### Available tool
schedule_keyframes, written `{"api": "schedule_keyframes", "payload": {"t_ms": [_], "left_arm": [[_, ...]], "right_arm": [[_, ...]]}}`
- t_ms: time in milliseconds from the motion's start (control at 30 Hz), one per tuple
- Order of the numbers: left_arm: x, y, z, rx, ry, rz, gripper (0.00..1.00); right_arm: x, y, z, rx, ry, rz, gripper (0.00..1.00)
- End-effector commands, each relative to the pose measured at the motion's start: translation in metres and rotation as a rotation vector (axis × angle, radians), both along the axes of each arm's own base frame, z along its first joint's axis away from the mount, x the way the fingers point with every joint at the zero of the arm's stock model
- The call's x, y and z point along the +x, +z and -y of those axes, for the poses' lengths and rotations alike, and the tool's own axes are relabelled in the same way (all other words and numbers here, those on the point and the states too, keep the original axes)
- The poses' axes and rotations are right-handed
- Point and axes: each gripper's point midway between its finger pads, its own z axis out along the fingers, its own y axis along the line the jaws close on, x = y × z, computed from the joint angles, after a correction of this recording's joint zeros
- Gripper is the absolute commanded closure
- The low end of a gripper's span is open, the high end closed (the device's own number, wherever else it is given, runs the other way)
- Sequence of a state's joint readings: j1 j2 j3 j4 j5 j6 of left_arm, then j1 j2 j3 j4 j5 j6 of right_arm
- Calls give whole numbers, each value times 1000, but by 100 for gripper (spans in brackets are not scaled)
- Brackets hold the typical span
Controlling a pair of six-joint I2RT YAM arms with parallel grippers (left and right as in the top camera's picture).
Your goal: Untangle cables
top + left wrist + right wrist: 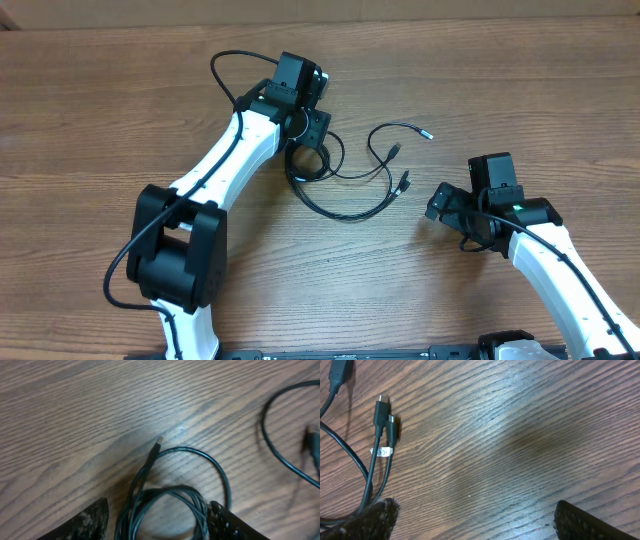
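The left tool (157, 506), open astride the coiled cables (220, 476), should pinch only one loop; the right tool (472, 508) stands wide open and empty.

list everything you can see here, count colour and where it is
table: one, brown wood grain, under everything
cables: a few, exact count unclear, thin black, looped and overlapping mid-table between the arms
plugs: several, black, some silver-tipped, at the loose cable ends
label: one, white, wrapped round a cable just below two plugs
left arm: one, white with black joints, reaching to the coil
right arm: one, white with black joints, right of the cables
left gripper: one, black, open, fingers either side of the coil
right gripper: one, black, open, over bare table beside the plugs
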State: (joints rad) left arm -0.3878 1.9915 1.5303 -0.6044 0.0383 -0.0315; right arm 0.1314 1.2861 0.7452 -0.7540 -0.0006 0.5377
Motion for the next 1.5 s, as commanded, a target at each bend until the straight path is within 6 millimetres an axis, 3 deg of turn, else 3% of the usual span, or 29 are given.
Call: {"api": "schedule_keyframes", "payload": {"t_ms": [0, 233, 533, 733, 833, 933, 1000, 1033, 1067, 1167, 1233, 1300, 1367, 1400, 1433, 1467], "left_arm": [[1, -27, -8, 28, 31, -41, 38], [6, -55, -5, 34, 27, -65, 53], [-5, -64, -9, 52, 26, -116, 66], [-9, -67, -10, 58, 26, -131, 93], [-8, -65, -9, 56, 25, -127, 96], [1, -40, -5, 35, 22, -96, 96], [8, -12, 3, -6, 9, -61, 96], [11, 23, 19, -92, -30, -31, 96], [9, 43, 32, -161, -67, -22, 96], [-3, 94, 69, -386, -198, -15, 96], [-13, 116, 88, -521, -244, -43, 96], [-25, 124, 103, -605, -270, -93, 96], [-33, 116, 112, -596, -283, -122, 96], [-36, 111, 115, -574, -290, -127, 91], [-39, 104, 117, -547, -293, -131, 75], [-42, 96, 118, -506, -292, -130, 65]], "right_arm": [[0, -1, 0, -1, 14, -6, 2], [-1, -2, 0, -1, 14, -8, 2], [-2, -2, 0, -2, 14, -13, 2], [-2, -2, 1, -5, 13, -11, 2], [-2, -2, 1, -5, 13, -12, 2], [-3, -2, 1, -6, 13, -16, 2], [-2, -2, 1, -6, 13, -15, 2], [-2, -2, 1, -6, 13, -15, 2], [-2, -2, 1, -6, 13, -15, 2], [-2, -2, 1, -5, 13, -12, 2], [-2, -2, 1, -5, 13, -11, 2], [-2, -2, 1, -5, 13, -11, 2], [-2, -2, 1, -5, 13, -11, 2], [-2, -2, 1, -5, 13, -11, 2], [-2, -2, 1, -5, 13, -11, 2], [-2, -2, 1, -5, 13, -12, 2]]}}
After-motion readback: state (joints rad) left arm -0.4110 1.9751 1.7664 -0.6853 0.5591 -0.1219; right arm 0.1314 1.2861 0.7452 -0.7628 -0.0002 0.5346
